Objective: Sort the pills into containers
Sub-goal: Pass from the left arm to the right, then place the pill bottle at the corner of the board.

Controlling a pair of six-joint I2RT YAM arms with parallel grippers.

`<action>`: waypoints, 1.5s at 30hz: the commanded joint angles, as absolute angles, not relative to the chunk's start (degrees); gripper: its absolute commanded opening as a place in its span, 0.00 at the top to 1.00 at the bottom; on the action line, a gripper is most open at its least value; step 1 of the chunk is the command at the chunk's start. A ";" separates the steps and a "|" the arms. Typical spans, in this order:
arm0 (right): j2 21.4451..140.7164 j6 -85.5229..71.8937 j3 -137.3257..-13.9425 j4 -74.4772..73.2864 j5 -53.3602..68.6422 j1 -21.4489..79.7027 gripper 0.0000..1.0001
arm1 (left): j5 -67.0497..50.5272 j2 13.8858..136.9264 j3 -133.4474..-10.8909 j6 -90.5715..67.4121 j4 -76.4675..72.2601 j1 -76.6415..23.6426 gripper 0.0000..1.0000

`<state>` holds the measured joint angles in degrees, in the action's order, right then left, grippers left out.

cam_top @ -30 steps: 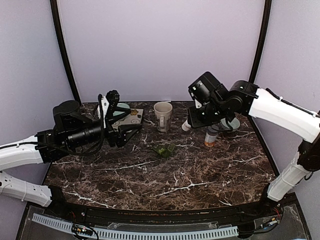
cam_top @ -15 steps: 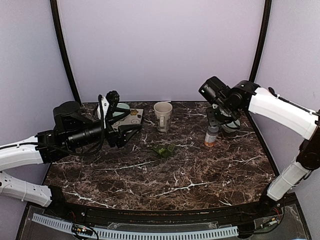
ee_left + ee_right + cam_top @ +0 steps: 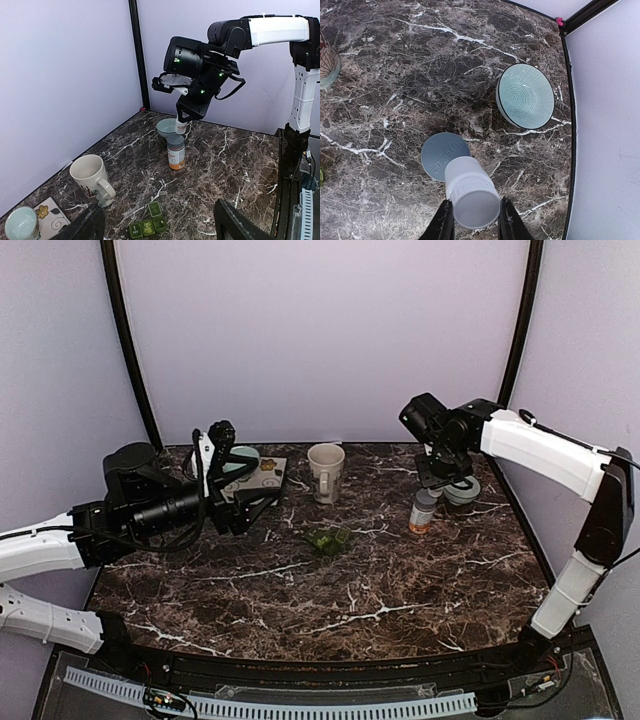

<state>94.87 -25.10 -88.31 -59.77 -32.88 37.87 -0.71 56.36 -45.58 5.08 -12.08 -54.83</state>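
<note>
The containers are a small dark green pill box [image 3: 328,539] mid-table, seen closer in the left wrist view [image 3: 148,226]. One of its lids is flipped up, and a pale speck lies in the open compartment. My right gripper [image 3: 475,220] is shut on a small white pill bottle [image 3: 472,200], held tilted in the air above a grey-lidded orange bottle [image 3: 445,156]. The overhead view puts this gripper [image 3: 445,475] at the back right. My left gripper [image 3: 262,502] hovers open at the left with nothing in it. Its fingers [image 3: 235,225] frame the pill box from a distance.
A cream mug [image 3: 325,470] stands at the back centre. A pale green bowl [image 3: 525,96] sits just behind the orange bottle [image 3: 423,512], near the right wall. A small cup [image 3: 240,458] and a flowered card [image 3: 262,478] lie at the back left.
My right gripper has carried the white bottle right and back, from left of the orange bottle to above it, near the bowl. The left arm has not moved.
</note>
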 commanded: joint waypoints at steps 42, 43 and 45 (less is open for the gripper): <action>99.98 -20.65 -90.12 -57.83 -23.30 33.79 1.00 | 0.09 55.94 -44.95 5.01 -12.44 -55.02 0.23; 99.94 -20.65 -90.03 -57.82 -23.23 33.83 1.00 | 0.09 55.90 -44.97 5.01 -12.48 -55.02 0.23; 100.03 -20.66 -90.00 -57.98 -23.27 33.68 1.00 | 0.04 55.90 -45.04 5.00 -12.38 -55.02 0.23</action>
